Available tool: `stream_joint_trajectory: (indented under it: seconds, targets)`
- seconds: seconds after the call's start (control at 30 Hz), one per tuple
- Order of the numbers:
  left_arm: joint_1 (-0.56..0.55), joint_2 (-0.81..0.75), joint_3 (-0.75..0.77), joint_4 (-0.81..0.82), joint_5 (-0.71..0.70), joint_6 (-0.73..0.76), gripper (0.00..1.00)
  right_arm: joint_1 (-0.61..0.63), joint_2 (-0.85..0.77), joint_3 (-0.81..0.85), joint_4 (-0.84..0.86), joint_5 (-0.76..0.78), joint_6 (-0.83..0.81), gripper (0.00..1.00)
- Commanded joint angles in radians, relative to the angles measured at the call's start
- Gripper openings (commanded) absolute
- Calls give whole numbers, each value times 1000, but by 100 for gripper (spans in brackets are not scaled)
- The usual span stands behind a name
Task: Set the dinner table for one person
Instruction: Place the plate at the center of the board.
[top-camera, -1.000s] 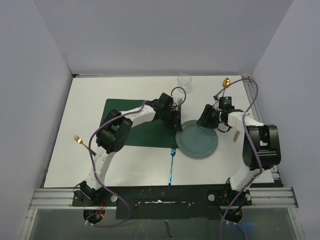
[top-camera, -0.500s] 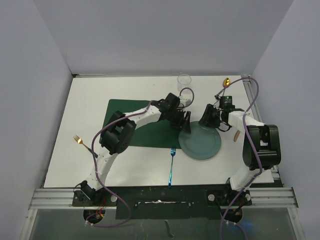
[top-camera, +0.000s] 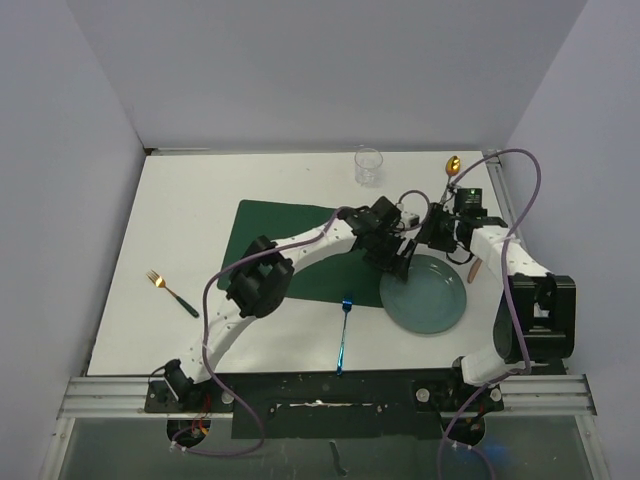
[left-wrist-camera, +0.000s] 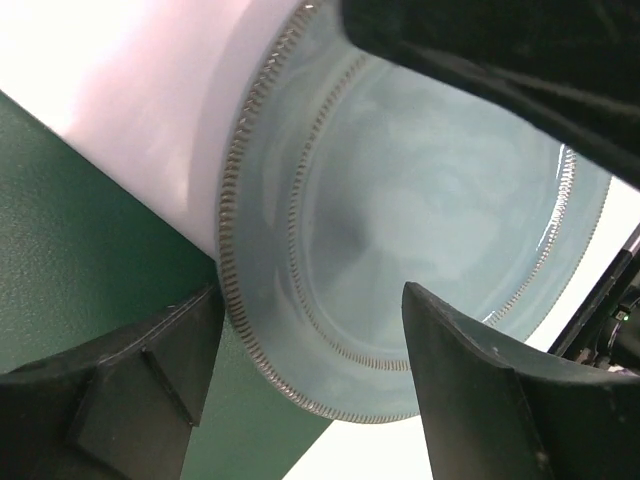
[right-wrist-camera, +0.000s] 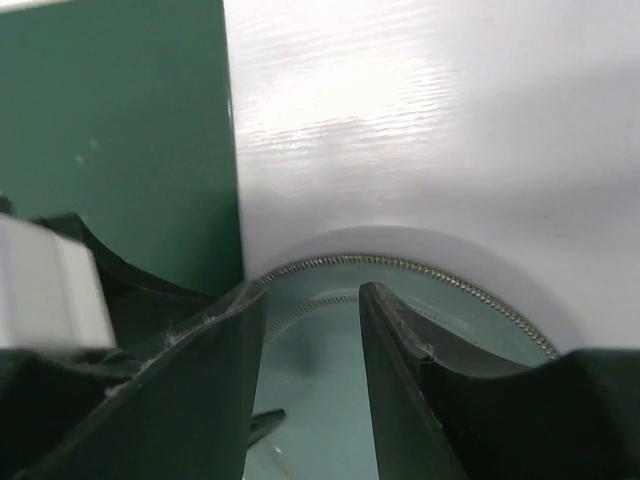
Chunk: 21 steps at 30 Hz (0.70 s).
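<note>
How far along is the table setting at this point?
Done: the placemat lies on the table. In hand: the plate sits mostly off the placemat's right side, the open left gripper straddling its left rim, the right gripper over its far rim. Left: get the plate onto the placemat, then place the blue fork, gold fork, cup and spoon, which lie scattered.

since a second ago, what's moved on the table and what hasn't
The blue-green plate slid right and slightly nearer, with the right gripper at its far rim; the green placemat shifted right too. The left gripper followed and opened wide. Gold fork, blue fork, clear cup and gold spoon stayed put.
</note>
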<state>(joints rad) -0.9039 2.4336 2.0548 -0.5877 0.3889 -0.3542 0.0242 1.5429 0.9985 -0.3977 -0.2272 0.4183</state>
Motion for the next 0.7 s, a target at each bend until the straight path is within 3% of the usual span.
stream_joint_trajectory:
  seconds: [0.0,0.17,0.47,0.67]
  targets:
    - [-121,80,140,-155,-24,57,70,-6,-75,30,30,-5,9,44]
    - [-141,68,145,-191,-157,57,70,-22,-109,14,22,-1,5,43]
    - [-147,-16,8,-256,-743,-2,71,-21,-110,-12,50,-33,25,43]
    - [-135,-78,-38,-248,-853,-41,71,-20,-110,-8,51,-37,28,43]
